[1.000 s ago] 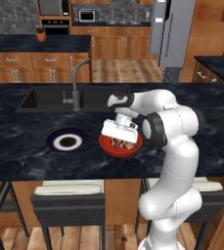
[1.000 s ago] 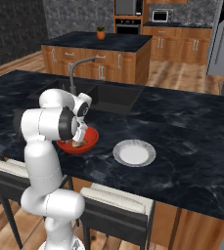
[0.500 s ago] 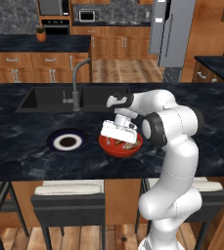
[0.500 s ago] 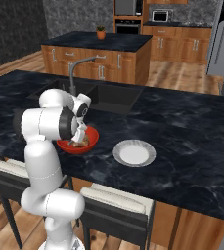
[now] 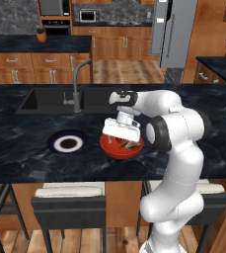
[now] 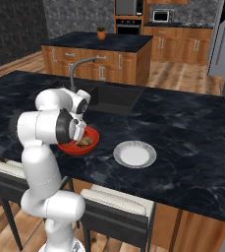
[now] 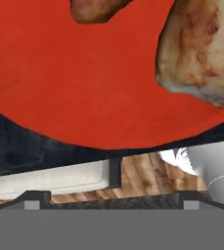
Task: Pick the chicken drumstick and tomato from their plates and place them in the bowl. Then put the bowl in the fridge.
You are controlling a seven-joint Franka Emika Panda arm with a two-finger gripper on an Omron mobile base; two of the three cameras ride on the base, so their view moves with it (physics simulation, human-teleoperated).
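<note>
Red is the one bowl (image 5: 123,147) on the black counter (image 5: 30,158), and it serves as the landmark here. Two plates are on the counter: the navy-rimmed plate (image 5: 67,143) lies near the bowl on its sink side, and the white plate (image 6: 134,154) lies near it on the other side; both are bare. One drumstick (image 7: 201,53) lies in the bowl, a pale tan lump cut off at the edge of the hand view. A second brownish shape (image 7: 96,10) sits at the top of that view, also cut off, and too little shows to tell what it is. A tomato cannot be picked out; the bowl's contents are mostly hidden by the hand in both base views. One sink (image 5: 50,100) with one faucet (image 5: 78,84) is behind the bowl. One fridge (image 5: 172,34) stands far behind the bowl, across the room, cut off at the top.

The arm (image 5: 176,133) rises beside the counter edge, folds at the elbow and reaches back down, its hand tilted directly over the bowl. The gripper (image 5: 123,139) hangs just above the bowl's inside, fingers (image 7: 33,199) spread wide with nothing between them.
</note>
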